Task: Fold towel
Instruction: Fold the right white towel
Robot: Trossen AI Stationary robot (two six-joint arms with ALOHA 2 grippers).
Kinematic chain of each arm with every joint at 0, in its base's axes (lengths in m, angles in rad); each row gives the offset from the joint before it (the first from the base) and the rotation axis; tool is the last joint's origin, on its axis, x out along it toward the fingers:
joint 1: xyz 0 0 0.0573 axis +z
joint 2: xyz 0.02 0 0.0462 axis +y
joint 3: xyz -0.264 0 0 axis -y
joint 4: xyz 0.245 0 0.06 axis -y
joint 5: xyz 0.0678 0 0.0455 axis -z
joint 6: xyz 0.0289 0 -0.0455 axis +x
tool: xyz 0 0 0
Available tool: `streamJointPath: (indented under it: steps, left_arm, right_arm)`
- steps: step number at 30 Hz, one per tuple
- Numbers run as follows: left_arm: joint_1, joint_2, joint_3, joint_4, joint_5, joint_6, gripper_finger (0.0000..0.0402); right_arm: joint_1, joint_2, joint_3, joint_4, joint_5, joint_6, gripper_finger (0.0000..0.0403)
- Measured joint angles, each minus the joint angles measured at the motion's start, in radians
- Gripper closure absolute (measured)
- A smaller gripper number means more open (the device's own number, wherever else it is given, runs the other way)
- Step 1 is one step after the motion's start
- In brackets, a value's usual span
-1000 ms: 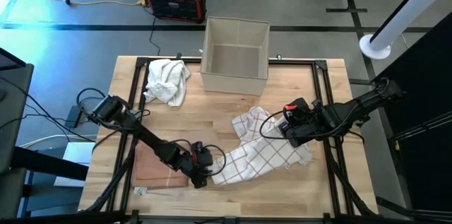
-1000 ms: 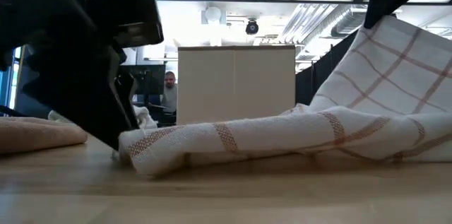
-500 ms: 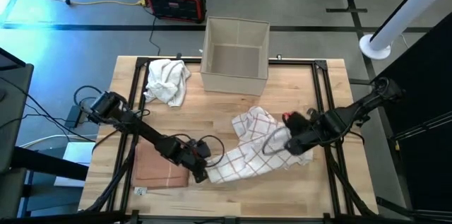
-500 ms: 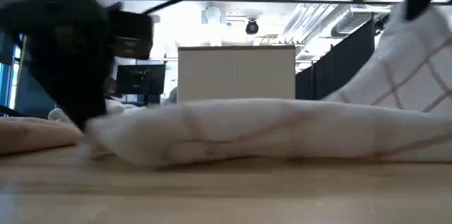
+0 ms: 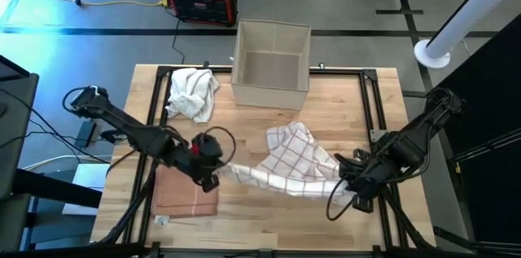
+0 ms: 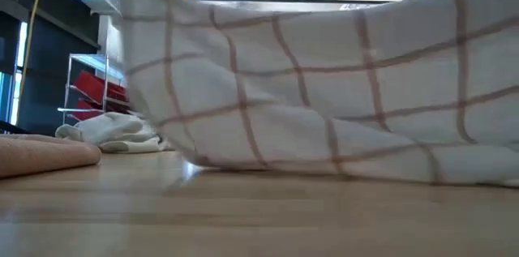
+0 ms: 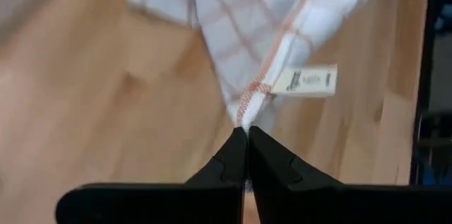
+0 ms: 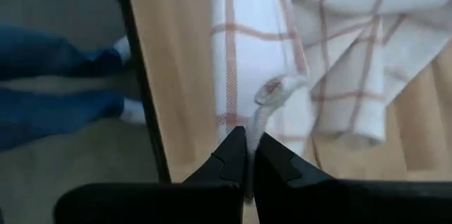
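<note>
Wooden table (image 5: 269, 128) carries the work area. Checked towel (image 5: 289, 160) now hangs stretched in the air between the two grippers, near the table's front; a second ago only its left part lay on the surface with the left jaws open beside it. Left gripper (image 7: 246, 133) has since clamped one corner (the hem with the label) and lifted it. Right gripper (image 8: 248, 139) stays clamped on the opposite corner, near the right front edge. Judgement: the towel is being spread, so folding proper has yet to start. Peach cloth (image 5: 186, 193) lies just beside the left gripper.
</note>
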Motion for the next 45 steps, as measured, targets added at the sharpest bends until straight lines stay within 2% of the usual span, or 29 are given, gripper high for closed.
streamJointPath:
  steps: [5, 8, 11, 14, 17, 21, 24, 27, 32, 35, 39, 45]
  left_arm:
    - [0.030, -0.055, 0.004, -0.026, -0.080, 0.005, 0.0401]
    - [0.036, -0.077, 0.005, -0.023, -0.117, 0.002, 0.0401]
    - [0.039, -0.072, 0.004, -0.023, -0.101, -0.014, 0.0401]
    - [0.048, -0.052, -0.016, -0.011, 0.007, -0.052, 0.0401]
    - [0.030, 0.005, -0.081, 0.009, 0.138, -0.118, 0.0401]
    - [-0.024, 0.097, -0.179, 0.165, 0.245, -0.196, 0.0401]
    - [-0.044, 0.173, -0.234, 0.298, 0.299, -0.215, 0.0402]
    - [-0.044, 0.241, -0.263, 0.423, 0.344, -0.216, 0.0402]
    - [-0.018, 0.345, -0.266, 0.521, 0.436, -0.193, 0.0401]
    - [-0.003, 0.388, -0.266, 0.569, 0.473, -0.182, 0.0401]
    - [0.011, 0.417, -0.266, 0.615, 0.484, -0.171, 0.0401]
    - [0.030, 0.420, -0.265, 0.631, 0.490, -0.152, 0.0401]
  right_arm:
    - [-0.002, -0.006, 0.000, -0.011, 0.235, 0.048, 0.0403]
    - [-0.002, -0.014, 0.000, -0.014, 0.271, 0.076, 0.0403]
    - [-0.002, -0.012, -0.013, -0.007, 0.243, 0.105, 0.0403]
    - [0.000, -0.006, -0.113, 0.052, 0.243, 0.156, 0.0403]
    - [0.015, -0.002, -0.271, 0.210, 0.213, 0.210, 0.0403]
    - [0.080, 0.000, -0.465, 0.498, 0.202, 0.265, 0.0403]
    - [0.125, 0.025, -0.570, 0.628, 0.150, 0.320, 0.0403]
    - [0.152, 0.053, -0.637, 0.670, 0.080, 0.389, 0.0403]
    - [0.156, 0.068, -0.673, 0.689, 0.017, 0.447, 0.0399]
    - [0.146, 0.063, -0.670, 0.690, -0.038, 0.441, 0.0377]
    - [0.134, 0.059, -0.670, 0.691, -0.094, 0.454, 0.0320]
    - [0.121, 0.059, -0.669, 0.688, -0.068, 0.473, 0.0248]
